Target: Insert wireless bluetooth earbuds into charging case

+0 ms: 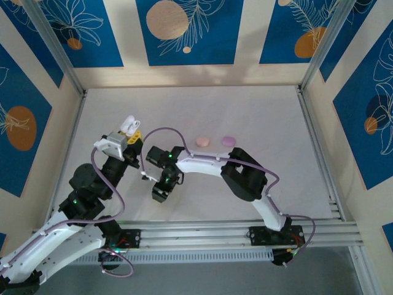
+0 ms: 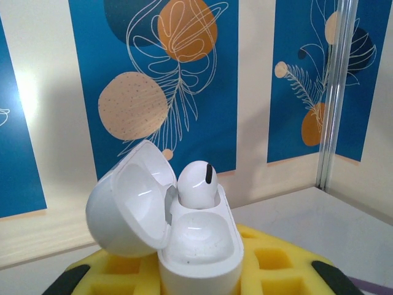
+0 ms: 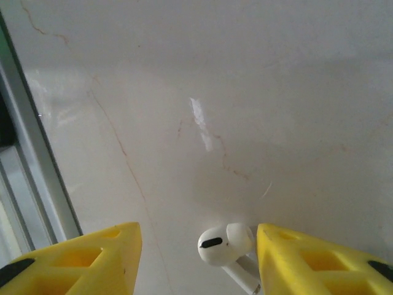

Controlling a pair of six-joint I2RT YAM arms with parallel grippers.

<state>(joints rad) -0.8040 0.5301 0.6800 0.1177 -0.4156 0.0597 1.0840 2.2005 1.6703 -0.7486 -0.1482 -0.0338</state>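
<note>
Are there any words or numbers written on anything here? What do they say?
No words, numbers or brand marks can be read anywhere.
white charging case: plain, no writing.
white earbud on the table: plain, just a black patch.
wall panels: leaf and circle drawings, no letters.
pink case and purple case: too small to tell.

Pale marbled tabletop (image 1: 258, 117) with faint veins, closed pink case (image 1: 202, 141) near its middle, closed purple case (image 1: 228, 141) just beside it toward the right edge, the two apart, a white earbud (image 3: 226, 244) lying on its side on the bare surface.
</note>
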